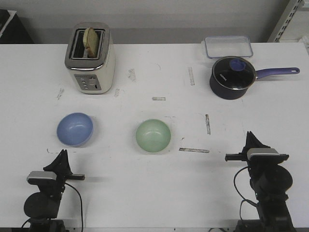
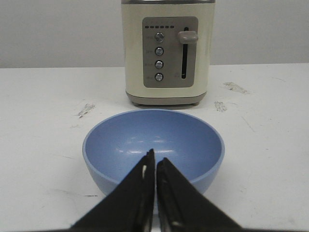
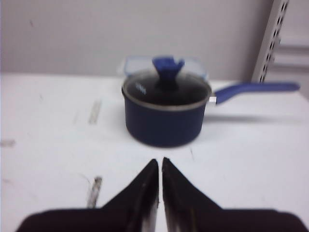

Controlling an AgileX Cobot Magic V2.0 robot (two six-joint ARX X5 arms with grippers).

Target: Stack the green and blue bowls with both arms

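on the white bench (image 1: 145, 193) we count two bowls, upright and well apart: the blue bowl (image 1: 75, 129) on the left, the green bowl (image 1: 153, 136) near the middle, each empty and neither touched by an arm. our left hand (image 1: 62, 155) sits low at the near left edge, just short of the blue bowl, its fingers (image 2: 140, 193) pressed together with only a hairline gap and nothing between them. our right hand (image 1: 253, 139) sits at the near right edge, fingers (image 3: 140, 193) likewise pressed together and holding nothing, pointed toward the dark blue saucepan (image 1: 231, 77) with its glass lid. behind the saucepan we note a clear lidded box (image 1: 228, 47). at the far left stands a cream toaster (image 1: 90, 58) with a slice of bread (image 1: 91, 41) in its slot, directly beyond the blue bowl.
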